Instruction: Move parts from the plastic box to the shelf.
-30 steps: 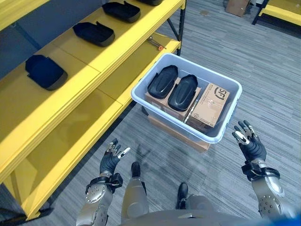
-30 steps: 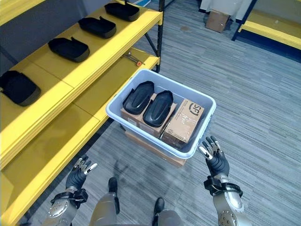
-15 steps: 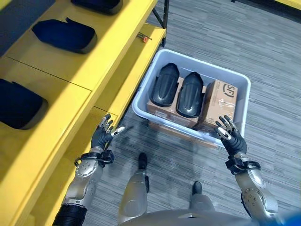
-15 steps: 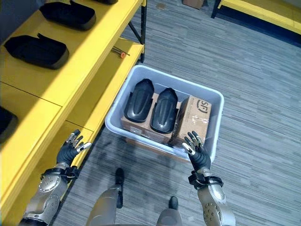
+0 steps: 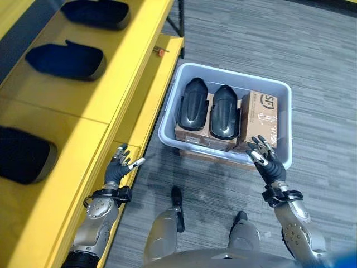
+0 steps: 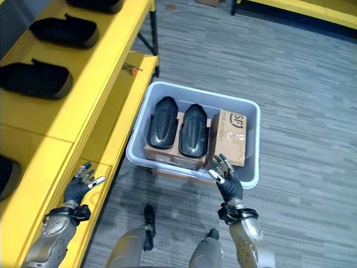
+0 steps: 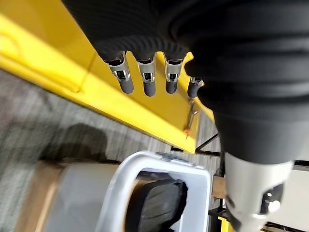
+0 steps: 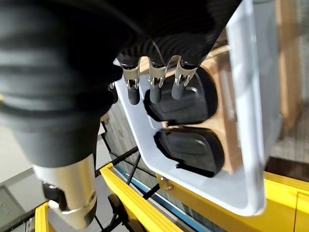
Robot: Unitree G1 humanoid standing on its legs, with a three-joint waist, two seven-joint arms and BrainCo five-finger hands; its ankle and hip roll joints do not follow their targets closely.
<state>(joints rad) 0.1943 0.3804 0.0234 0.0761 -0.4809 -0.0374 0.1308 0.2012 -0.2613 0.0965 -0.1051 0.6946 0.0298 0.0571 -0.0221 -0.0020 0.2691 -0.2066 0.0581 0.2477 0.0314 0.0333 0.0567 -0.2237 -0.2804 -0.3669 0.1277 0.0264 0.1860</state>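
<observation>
A pale grey plastic box (image 5: 167, 132) stands on a cardboard box beside the yellow shelf (image 5: 120, 84). Two black moulded parts (image 5: 191, 103) (image 5: 224, 110) lie side by side in it on a flat carton, with a brown cardboard carton (image 5: 262, 114) to their right. My right hand (image 5: 268, 166) hovers open over the box's near right rim, its fingers (image 8: 153, 86) spread above the brown carton and holding nothing. My left hand (image 5: 119, 167) is open and empty by the lower shelf's front edge. Four black parts (image 5: 67, 58) (image 5: 96, 11) (image 5: 22, 162) rest on the upper shelf board.
A small tool with an orange tip (image 5: 159, 51) lies on the lower shelf board near the black upright post (image 5: 181, 19). A cardboard box (image 5: 203, 154) sits under the plastic box. Grey carpet (image 5: 312, 67) spreads to the right.
The camera has swung down. My right hand has come in from beside the box to above its near rim. My left hand has shifted towards the lower shelf edge.
</observation>
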